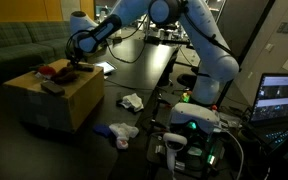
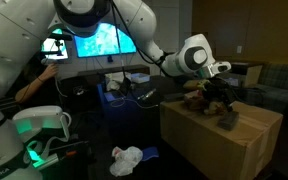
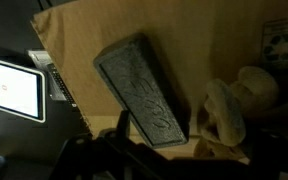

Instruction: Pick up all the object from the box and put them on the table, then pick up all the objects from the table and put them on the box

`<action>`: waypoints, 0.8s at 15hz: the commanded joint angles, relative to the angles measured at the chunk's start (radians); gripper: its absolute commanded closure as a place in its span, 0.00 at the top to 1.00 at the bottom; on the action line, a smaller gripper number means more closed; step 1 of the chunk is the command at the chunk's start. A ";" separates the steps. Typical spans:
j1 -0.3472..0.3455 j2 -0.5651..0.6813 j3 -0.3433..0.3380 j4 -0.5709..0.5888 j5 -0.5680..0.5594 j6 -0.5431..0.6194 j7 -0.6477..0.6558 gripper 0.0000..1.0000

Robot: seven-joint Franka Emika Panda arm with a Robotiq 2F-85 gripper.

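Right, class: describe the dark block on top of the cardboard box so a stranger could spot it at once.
Start at the big tan cardboard box. On its top lies a dark oblong block. Beside it sit a pale rounded item and a red item; the block is dark grey, straight-edged and flat.

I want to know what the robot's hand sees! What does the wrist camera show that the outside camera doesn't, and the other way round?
Only the wrist view shows the bumpy pattern on the dark block. Only an exterior view shows the whole white arm, a white cloth beside the cardboard box and a laptop. Both show the cardboard box and that dark block.
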 commanded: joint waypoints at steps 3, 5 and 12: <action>-0.031 -0.018 -0.007 -0.056 -0.004 0.084 -0.075 1.00; -0.049 -0.030 0.009 -0.082 0.008 0.113 -0.113 1.00; -0.060 -0.042 -0.004 -0.154 0.001 0.162 -0.164 1.00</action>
